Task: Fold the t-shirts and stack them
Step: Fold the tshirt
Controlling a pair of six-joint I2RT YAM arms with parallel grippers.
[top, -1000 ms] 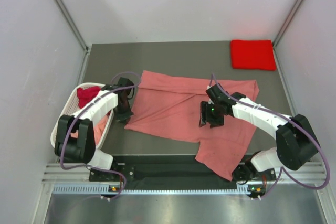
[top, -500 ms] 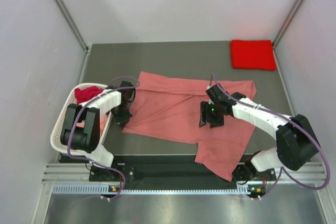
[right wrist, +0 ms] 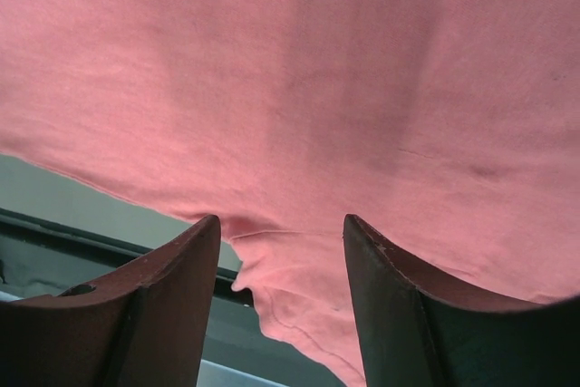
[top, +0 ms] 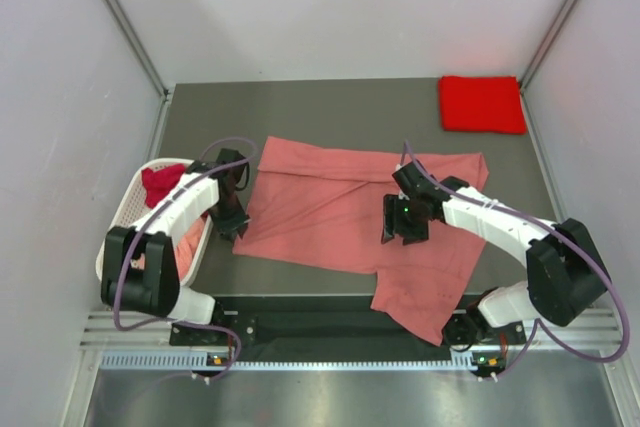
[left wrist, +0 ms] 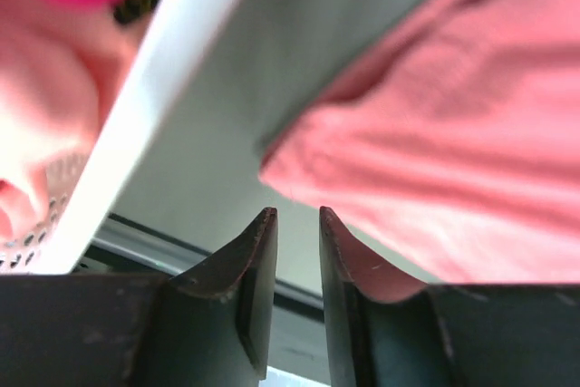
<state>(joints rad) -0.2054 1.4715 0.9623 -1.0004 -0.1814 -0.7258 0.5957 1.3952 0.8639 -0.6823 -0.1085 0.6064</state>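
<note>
A salmon pink t-shirt (top: pixel 330 207) lies spread, partly folded, across the middle of the table. My left gripper (top: pixel 232 230) stands at its near left corner, next to the basket. In the left wrist view that gripper (left wrist: pixel 297 215) is open by a narrow gap with only bare table between its fingers, and the shirt's corner (left wrist: pixel 453 160) lies just beyond them to the right. My right gripper (top: pixel 402 232) hovers open over the shirt's right half. The right wrist view shows that gripper (right wrist: pixel 281 221) wide apart above the shirt's near hem (right wrist: pixel 299 88). A bright red t-shirt (top: pixel 482 104) lies folded at the far right corner.
A white slotted basket (top: pixel 125 217) stands at the table's left edge, its rim (left wrist: pixel 154 88) close to my left fingers. It holds a dark crimson shirt (top: pixel 162 184) and a pale pink one (top: pixel 190 242). The table's near edge rail (top: pixel 330 307) runs under the shirt's hanging part.
My left gripper's jaws have parted from shut, and the shirt's near left corner now lies free on the table. The left arm's elbow has shifted. The right arm has not moved.
</note>
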